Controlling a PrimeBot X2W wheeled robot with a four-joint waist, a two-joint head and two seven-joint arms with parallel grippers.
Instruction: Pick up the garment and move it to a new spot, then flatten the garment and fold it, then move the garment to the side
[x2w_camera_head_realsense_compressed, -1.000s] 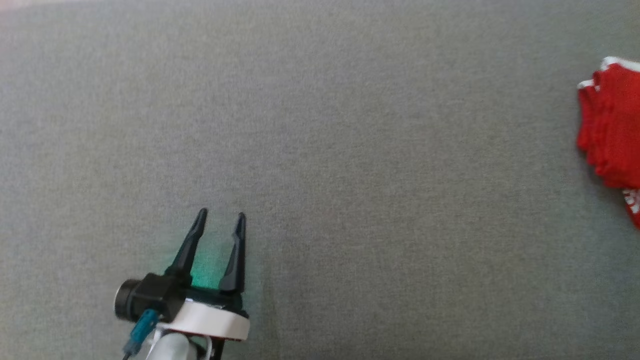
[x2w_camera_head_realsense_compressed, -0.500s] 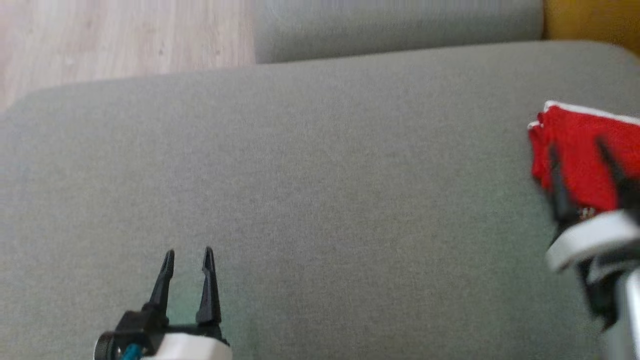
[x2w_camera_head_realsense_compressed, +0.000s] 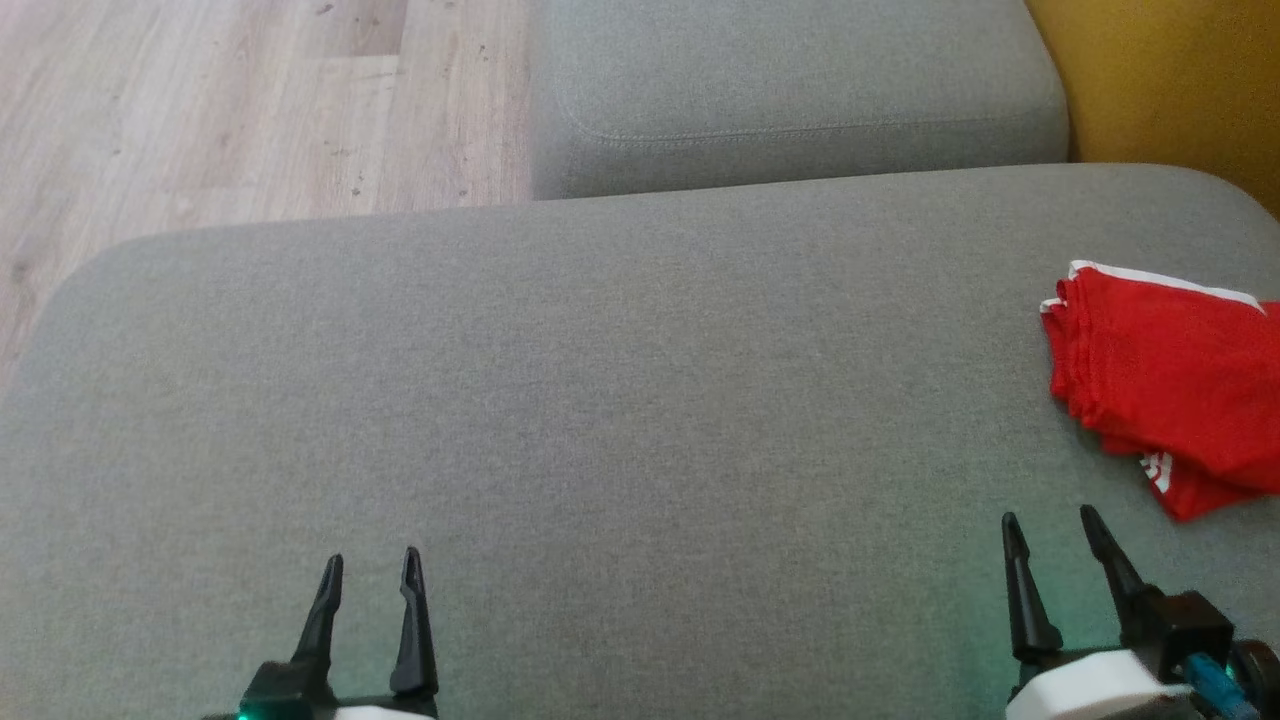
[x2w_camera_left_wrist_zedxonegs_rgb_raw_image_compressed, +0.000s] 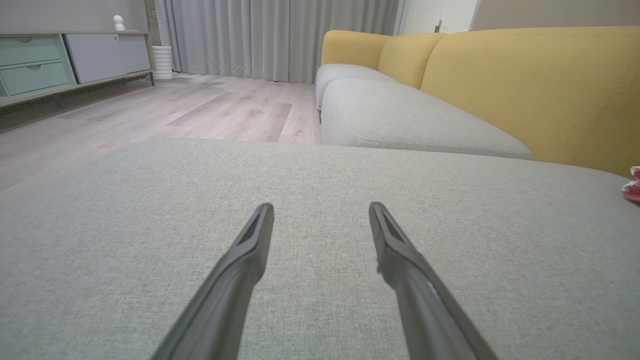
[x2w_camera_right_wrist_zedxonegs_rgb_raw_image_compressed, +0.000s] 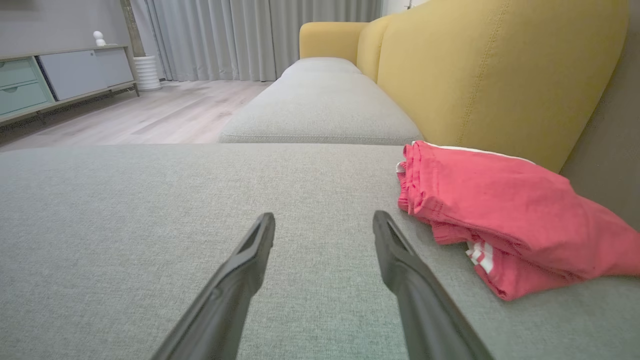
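Near edge, lower left of the head view: the left gripper (x2w_camera_head_realsense_compressed: 371, 555) is hovering low over the grey woven seat cushion (x2w_camera_head_realsense_compressed: 600, 400). Its two long dark fingers are standing wide apart with nothing between them.

Lower right: the right gripper (x2w_camera_head_realsense_compressed: 1049, 514) is likewise spreading wide and carrying nothing. Its tips are pointing up-frame and stopping short of the garment, not touching it.

Right edge, mid-height: the red folded garment with white trim (x2w_camera_head_realsense_compressed: 1165, 390) is lying on the cushion, partly running out of frame. In the right wrist view it is sitting right of centre, close under the yellow backrest.

Judgement: the garment is looking folded and already set aside, so the step in hand is probably the clean withdrawal that closes the task. To do that well, the right arm should be lifting away before travelling sideways, keeping its fingers off the stepped left edge of the stack.

Materials: the cushion is showing a tight, matte weave and rounded corners. The garment is looking like a soft, limp knit in several layers. A white band is running along its far edge and white marks are showing at its near corner. A snagged layer would likely be dragging the fold open.

Far: a second grey cushion with a stitched seam (x2w_camera_head_realsense_compressed: 790, 90) is sitting top centre, the mustard-yellow upholstered backrest (x2w_camera_head_realsense_compressed: 1160, 80) upper right and the pale wood plank floor (x2w_camera_head_realsense_compressed: 200, 120) upper left.
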